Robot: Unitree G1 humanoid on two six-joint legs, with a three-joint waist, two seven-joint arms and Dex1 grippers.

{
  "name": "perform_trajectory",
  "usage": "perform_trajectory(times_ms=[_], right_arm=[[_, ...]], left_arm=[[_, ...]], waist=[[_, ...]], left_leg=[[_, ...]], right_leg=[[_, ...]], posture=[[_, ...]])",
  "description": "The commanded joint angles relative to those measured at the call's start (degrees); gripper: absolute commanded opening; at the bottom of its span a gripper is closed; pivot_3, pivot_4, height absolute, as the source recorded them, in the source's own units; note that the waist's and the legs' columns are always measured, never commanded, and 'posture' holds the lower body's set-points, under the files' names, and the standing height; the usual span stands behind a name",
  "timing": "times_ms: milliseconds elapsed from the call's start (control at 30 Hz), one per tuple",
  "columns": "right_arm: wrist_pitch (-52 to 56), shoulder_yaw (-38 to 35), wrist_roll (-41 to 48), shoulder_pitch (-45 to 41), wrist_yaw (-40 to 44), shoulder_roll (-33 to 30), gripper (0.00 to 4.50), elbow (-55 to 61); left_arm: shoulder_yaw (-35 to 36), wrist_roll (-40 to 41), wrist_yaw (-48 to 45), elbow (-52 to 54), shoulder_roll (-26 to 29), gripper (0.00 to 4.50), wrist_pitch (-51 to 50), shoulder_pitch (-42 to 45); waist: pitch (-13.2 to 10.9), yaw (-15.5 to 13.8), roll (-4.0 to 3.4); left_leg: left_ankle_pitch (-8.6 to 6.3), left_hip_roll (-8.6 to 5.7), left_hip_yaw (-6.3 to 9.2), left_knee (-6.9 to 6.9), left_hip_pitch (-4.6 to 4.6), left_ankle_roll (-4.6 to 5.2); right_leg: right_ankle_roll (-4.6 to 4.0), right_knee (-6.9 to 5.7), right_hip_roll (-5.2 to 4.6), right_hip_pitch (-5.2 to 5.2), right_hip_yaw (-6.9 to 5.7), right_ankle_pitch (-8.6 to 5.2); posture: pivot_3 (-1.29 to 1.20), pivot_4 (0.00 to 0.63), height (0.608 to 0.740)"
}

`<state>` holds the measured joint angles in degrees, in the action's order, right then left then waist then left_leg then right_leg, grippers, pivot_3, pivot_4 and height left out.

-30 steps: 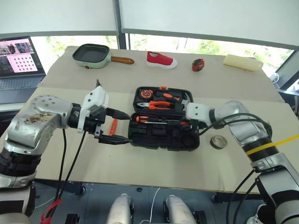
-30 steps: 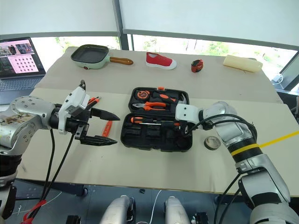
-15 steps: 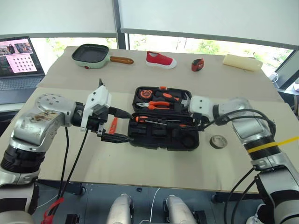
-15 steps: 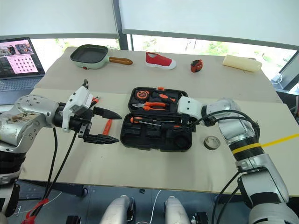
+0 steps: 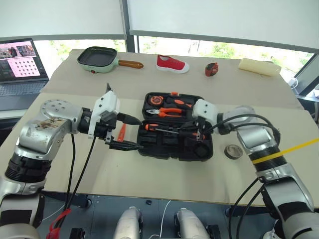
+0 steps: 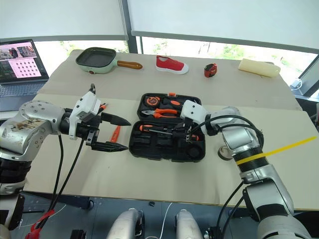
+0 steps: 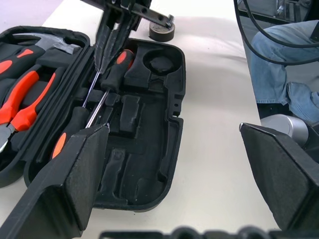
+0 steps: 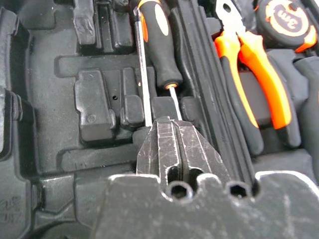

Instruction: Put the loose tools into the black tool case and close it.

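The black tool case [image 5: 149,144] lies open in the middle of the table. Two orange-and-black screwdrivers [image 5: 162,128] lie in its near half, their handles [image 8: 162,45] seated in the moulded slots. My right gripper [image 5: 187,133] is shut, and its fingertips [image 8: 167,127] rest on the screwdrivers' shafts. My left gripper [image 5: 139,134] hangs open just left of the case. Below it, the orange utility knife [image 5: 120,133] lies on the table. A slim orange tool [image 6: 102,106] peeks out behind that hand. The dark tape roll [image 5: 232,151] sits right of the case.
Orange pliers [image 5: 172,110] and a tape measure [image 5: 154,101] fill the case's far half. At the table's far side are a green pan [image 5: 97,56], a red shoe [image 5: 172,63], a small red-and-black object [image 5: 211,68] and a cream roll [image 5: 258,66]. A laptop [image 5: 20,62] stands far left.
My right gripper has swung left over the case's near half and closed onto the screwdriver shafts. The left gripper has stayed open in the same place.
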<state>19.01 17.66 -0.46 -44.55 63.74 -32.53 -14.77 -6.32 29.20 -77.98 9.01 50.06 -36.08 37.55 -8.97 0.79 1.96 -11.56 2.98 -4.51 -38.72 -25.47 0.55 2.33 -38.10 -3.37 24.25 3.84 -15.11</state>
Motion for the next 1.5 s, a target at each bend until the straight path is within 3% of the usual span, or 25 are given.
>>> perform_trajectory(times_ms=[33,700,867,1033,1133,1167,1267,1400,1500], right_arm=[[1.2,1.9,-1.6,1.1,0.5,-0.2,0.04,1.5],[-6.7,8.0,-11.3,4.1,-0.7,-1.0,0.04,-2.9],[-3.9,4.3,-8.0,3.2,-1.4,0.6,0.04,-0.6],[12.7,-9.1,7.3,1.1,-0.7,1.8,0.04,16.2],[22.9,-15.0,16.7,1.9,0.5,0.1,0.77,25.7],[25.7,-16.9,20.0,2.5,0.8,-0.5,1.20,28.8],[33.2,-23.3,30.9,5.0,1.9,-3.0,2.14,37.5],[34.6,-24.9,35.5,9.3,1.2,-6.4,3.61,42.0],[33.5,-24.2,37.0,11.7,0.7,-8.1,4.47,43.6]], left_arm=[[0.4,-0.3,-0.4,0.1,0.0,4.50,1.2,1.2],[-0.6,-2.6,-0.8,-2.7,-1.6,4.50,3.6,2.3],[-0.7,-3.0,-0.5,-3.3,-1.7,4.50,4.1,2.2],[4.1,-3.0,5.2,-2.4,-0.1,4.50,1.7,-1.5],[10.6,-1.1,11.3,0.0,1.1,4.50,-3.9,-6.6],[13.2,-0.8,13.3,1.3,1.7,4.50,-5.4,-9.3],[26.2,-2.8,20.9,7.5,2.4,4.50,-11.1,-25.0],[39.6,-1.4,29.3,16.6,-1.4,4.50,-20.3,-39.7],[42.3,0.2,32.2,24.5,-4.5,4.50,-23.6,-47.2]], waist=[[0.0,0.0,0.00],[0.2,-0.3,0.28],[0.4,-0.2,0.46],[0.2,-0.1,0.30],[0.2,0.1,0.24],[0.2,0.1,0.24],[0.2,0.4,0.23],[0.2,0.6,0.28],[0.1,-0.3,0.37]], left_leg=[[0.00,0.00,0.00,0.00,0.00,0.00],[0.00,0.00,0.01,0.00,0.22,0.00],[0.00,0.01,0.01,-0.01,0.34,0.00],[0.00,0.02,0.03,0.00,0.18,-0.01],[0.00,0.06,0.09,0.04,0.05,-0.01],[0.00,0.08,0.13,0.09,0.06,-0.01],[-0.01,0.08,0.17,0.30,0.15,-0.01],[-0.02,0.08,0.42,0.51,0.25,-0.03],[0.04,0.07,0.48,0.48,0.27,-0.08]], right_leg=[[0.00,0.00,0.00,0.00,0.00,0.00],[0.00,0.02,-0.01,-0.24,-0.05,0.00],[-0.01,0.00,-0.01,-0.36,-0.05,0.00],[-0.02,-0.06,0.00,-0.15,-0.03,0.01],[-0.02,-0.10,0.00,0.00,-0.02,0.02],[-0.03,-0.07,0.01,0.00,-0.04,0.02],[-0.03,0.02,-0.03,-0.03,-0.05,0.01],[-0.08,0.10,-0.11,-0.03,-0.07,-0.01],[-0.13,0.10,-0.14,-0.08,-0.15,0.01]], posture=[[0.00,0.150,0.740],[0.00,0.150,0.740],[0.00,0.150,0.740],[0.00,0.150,0.740],[0.00,0.150,0.740],[0.00,0.150,0.740],[0.00,0.150,0.740],[0.00,0.150,0.740],[0.00,0.150,0.740]])
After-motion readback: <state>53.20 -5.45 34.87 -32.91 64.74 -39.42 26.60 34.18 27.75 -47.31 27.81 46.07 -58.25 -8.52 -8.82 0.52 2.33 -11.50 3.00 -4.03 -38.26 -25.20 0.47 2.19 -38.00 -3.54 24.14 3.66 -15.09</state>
